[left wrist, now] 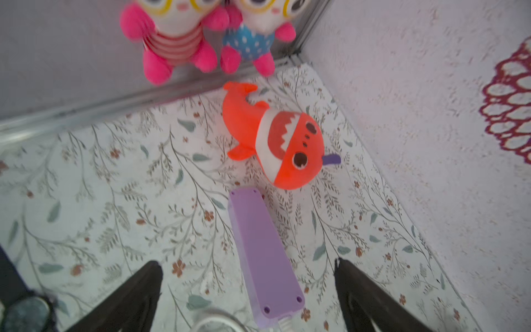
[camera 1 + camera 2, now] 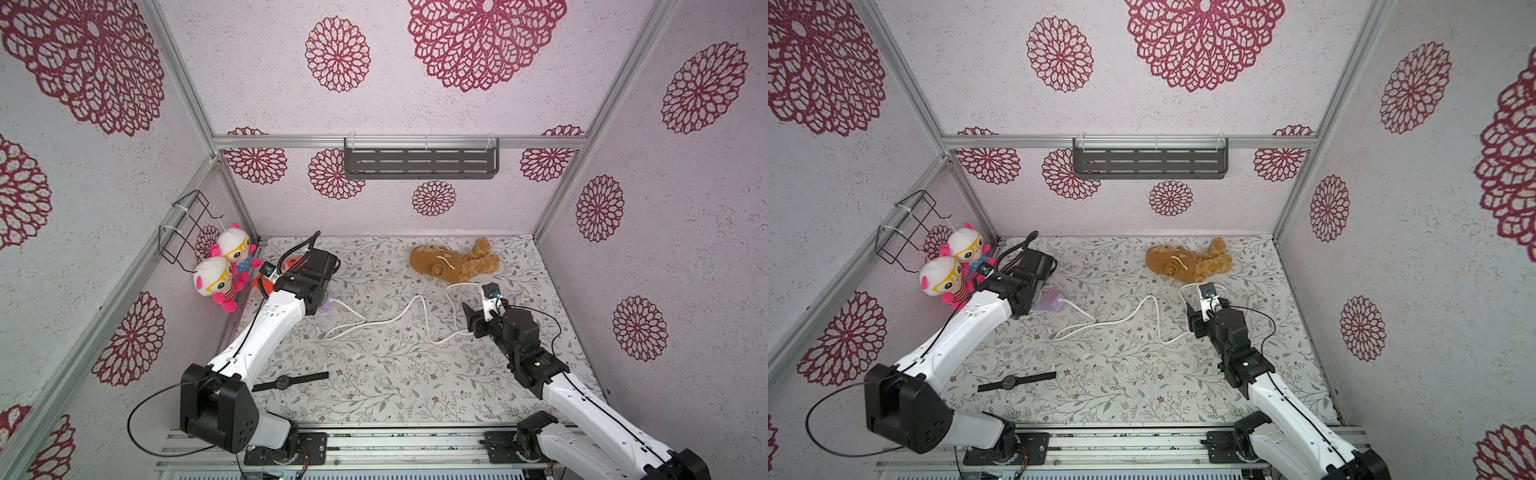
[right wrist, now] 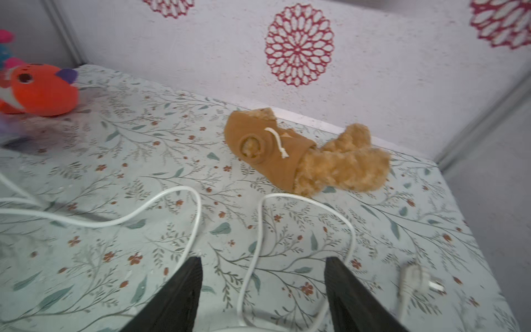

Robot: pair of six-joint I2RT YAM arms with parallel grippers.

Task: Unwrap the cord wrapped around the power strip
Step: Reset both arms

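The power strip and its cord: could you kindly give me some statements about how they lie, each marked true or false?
1. The cord is wound tightly around the power strip. False: it lies in loose curves on the table, and the strip is bare.
2. The left gripper is open, with the strip lying between its fingers. True.
3. The right gripper grips the plug. False: it is open, and the plug lies on the table beside it.
4. A black wristwatch lies on the table. True.

Orange plush (image 1: 275,143) blocks room past power strip (image 1: 263,253).
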